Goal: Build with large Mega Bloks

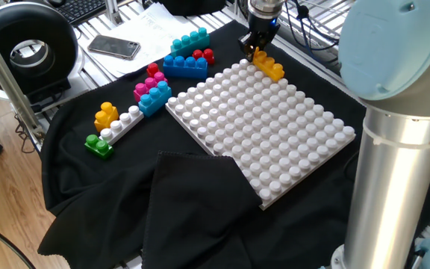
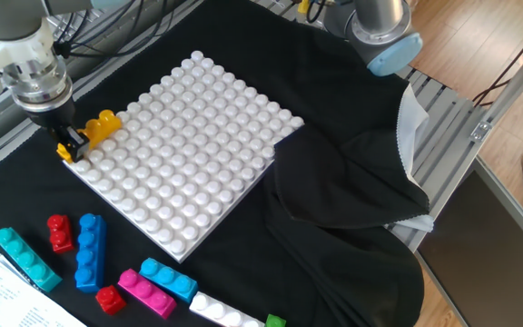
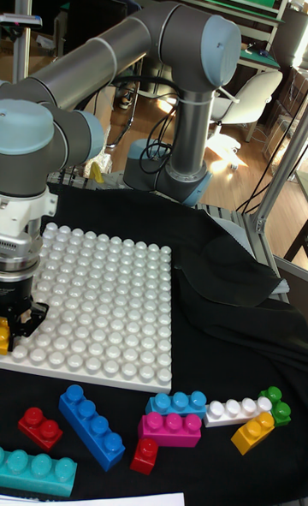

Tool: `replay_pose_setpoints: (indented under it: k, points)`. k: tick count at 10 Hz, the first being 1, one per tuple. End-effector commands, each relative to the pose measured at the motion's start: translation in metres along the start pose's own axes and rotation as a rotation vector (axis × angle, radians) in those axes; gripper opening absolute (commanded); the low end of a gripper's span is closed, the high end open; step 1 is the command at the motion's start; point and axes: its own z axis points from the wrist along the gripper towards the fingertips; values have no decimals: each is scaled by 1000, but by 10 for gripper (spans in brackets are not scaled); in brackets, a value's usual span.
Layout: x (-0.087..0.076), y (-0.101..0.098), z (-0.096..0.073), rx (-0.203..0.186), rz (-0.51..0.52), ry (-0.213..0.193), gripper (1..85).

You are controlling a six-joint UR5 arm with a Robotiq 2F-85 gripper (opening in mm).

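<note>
My gripper (image 1: 258,51) is shut on one end of an orange-yellow Mega Blok (image 1: 269,68), holding it over the far corner of the white studded baseplate (image 1: 275,142). In the other fixed view the gripper (image 2: 69,146) and the brick (image 2: 99,128) sit at the plate's (image 2: 189,154) left corner. I cannot tell whether the brick touches the studs. Loose bricks lie beside the plate: teal (image 1: 189,39), blue (image 1: 185,66), red (image 1: 204,54), pink (image 1: 148,87), yellow (image 1: 107,114), white (image 1: 125,122) and green (image 1: 98,145). In the tall fixed view the gripper (image 3: 17,322) is at the left edge.
A folded black cloth (image 1: 192,202) overlaps the plate's near corner. The arm's thick grey base column (image 1: 402,187) stands at the right. A phone (image 1: 114,47) and a round black device (image 1: 25,48) lie beyond the loose bricks.
</note>
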Motion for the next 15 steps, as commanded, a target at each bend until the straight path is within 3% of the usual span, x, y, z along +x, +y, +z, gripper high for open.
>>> replay_pose_setpoints:
  k: [1, 3, 7, 10, 12, 15]
  points:
    - [-8, 0, 1, -13, 11, -37, 167]
    - [-17, 5, 2, -22, 37, -69, 167]
    - [-14, 7, 12, -78, -5, -79, 190]
    - [1, -6, -8, -118, -69, -24, 210]
    - [5, -15, -23, -111, -79, 12, 180]
    - [-2, 0, -18, -111, -78, 0, 210]
